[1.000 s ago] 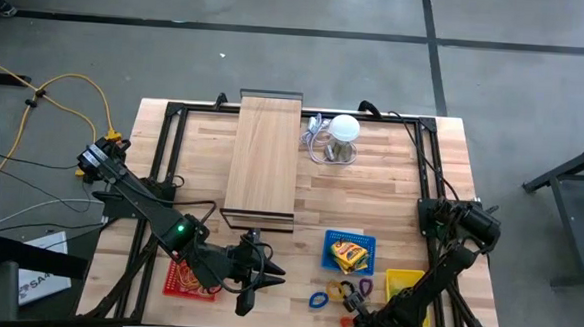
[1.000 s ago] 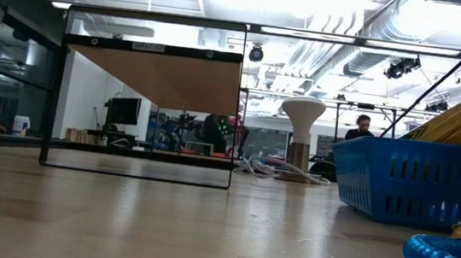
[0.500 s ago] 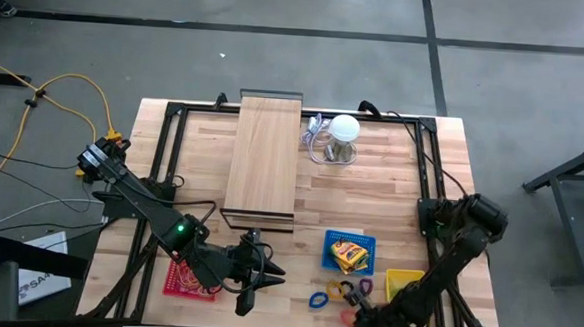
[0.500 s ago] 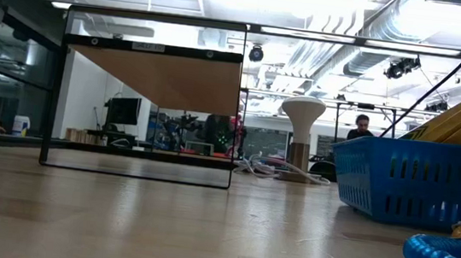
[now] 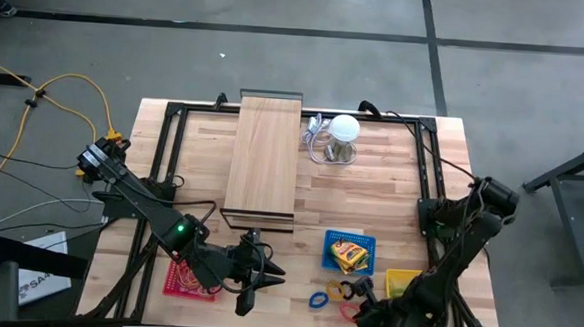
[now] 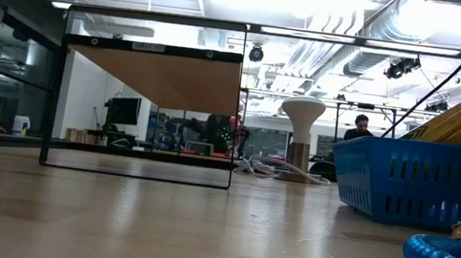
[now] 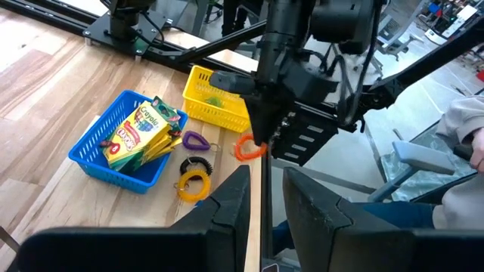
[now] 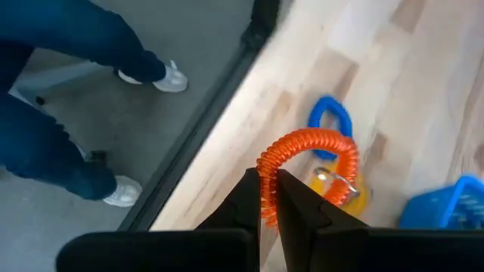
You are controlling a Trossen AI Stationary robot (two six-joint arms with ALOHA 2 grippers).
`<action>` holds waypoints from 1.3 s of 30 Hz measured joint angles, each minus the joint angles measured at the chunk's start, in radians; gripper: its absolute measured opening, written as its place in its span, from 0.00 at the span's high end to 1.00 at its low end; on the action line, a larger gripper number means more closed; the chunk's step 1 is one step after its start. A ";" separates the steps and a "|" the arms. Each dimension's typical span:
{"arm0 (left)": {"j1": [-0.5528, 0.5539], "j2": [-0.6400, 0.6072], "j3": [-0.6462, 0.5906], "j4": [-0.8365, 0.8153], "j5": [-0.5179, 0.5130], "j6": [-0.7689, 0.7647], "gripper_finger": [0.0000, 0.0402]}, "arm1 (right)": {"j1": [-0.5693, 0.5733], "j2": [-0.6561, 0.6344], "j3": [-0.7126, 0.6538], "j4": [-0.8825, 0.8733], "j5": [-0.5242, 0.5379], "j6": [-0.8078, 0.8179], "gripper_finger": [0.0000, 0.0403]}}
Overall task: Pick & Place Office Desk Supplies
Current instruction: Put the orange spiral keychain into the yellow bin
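My right gripper [image 8: 268, 189] is shut on an orange coiled loop clip [image 8: 306, 159] above the table's near edge, near the right corner; the left wrist view shows the same gripper [image 7: 253, 143] with the clip hanging from it. Below it on the wood lie a blue loop [image 8: 330, 121], a yellow loop [image 7: 193, 183] and a purple loop [image 7: 195, 140]. The blue basket [image 5: 333, 238] holds yellow-orange printed packs [image 7: 140, 132]. My left gripper [image 5: 250, 287] hovers open near the front edge, with nothing between its fingers. My right gripper pinches the orange clip's coiled band [image 8: 266, 181] between its two fingers, at one spot on the ring. The fingers slant down from above. The clip is lifted clear of the table, and the rest of its ring sticks out past the fingertips.
A yellow basket [image 5: 403, 282] stands right of the loops and a red basket [image 5: 181, 276] at the near left. The long wooden board [image 5: 264, 160] on its black stand and the white ball-like object [image 5: 345, 128] with its cable occupy the far half. A person's legs [image 8: 68, 45] show beyond the near edge.
My right gripper has risen from the table and tipped a little, staying shut, and the orange clip has come up with it, clear of the wood. The other loops have stayed where they were.
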 joint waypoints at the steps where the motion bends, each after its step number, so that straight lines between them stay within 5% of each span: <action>1: 0.000 0.000 0.000 0.000 0.000 0.000 0.81 | 0.000 0.000 0.000 -0.022 0.000 0.024 0.96; 21: 0.000 0.000 0.000 0.000 0.000 0.000 0.81 | 0.098 -0.071 0.000 -0.453 -0.005 0.656 0.96; 26: 0.000 0.000 0.000 0.000 0.000 0.000 0.81 | 0.127 -0.083 0.000 -0.540 -0.080 0.811 0.96; 39: 0.000 0.000 0.000 0.000 0.000 0.000 0.81 | 0.188 -0.069 0.000 -0.551 -0.090 0.963 0.96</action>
